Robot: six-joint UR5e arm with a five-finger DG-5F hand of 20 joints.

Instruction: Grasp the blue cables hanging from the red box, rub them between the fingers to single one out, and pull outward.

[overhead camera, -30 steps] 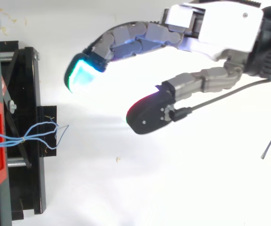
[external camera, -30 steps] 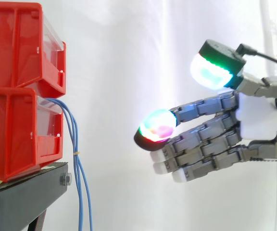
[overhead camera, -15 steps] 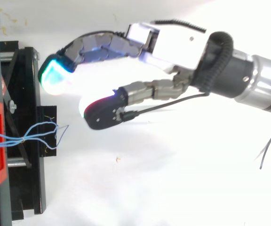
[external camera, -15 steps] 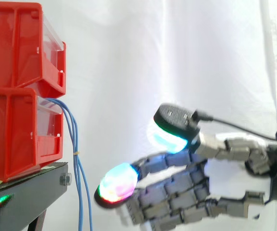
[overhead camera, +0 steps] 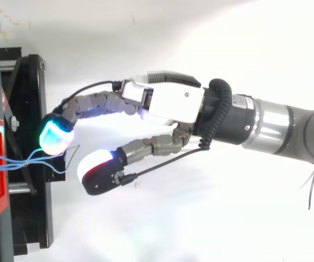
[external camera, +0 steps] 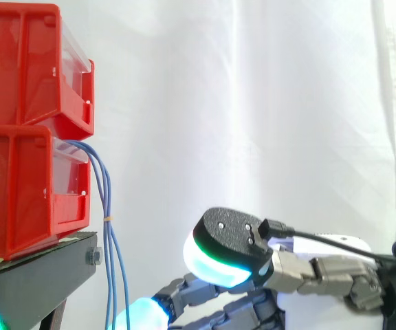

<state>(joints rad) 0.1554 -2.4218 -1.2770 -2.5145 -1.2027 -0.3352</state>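
Splayed hand [overhead camera: 173, 103], seemingly at blue cables [external camera: 106, 199]

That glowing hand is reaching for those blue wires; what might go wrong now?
The blue cables hang close together, so the open hand may close on all of them, or miss them. Its fingertip is near the black stand and could bump it. A hard pull might shift the red box.

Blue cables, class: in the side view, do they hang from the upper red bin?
No, the blue cables leave the lower red bin and hang past the black stand.
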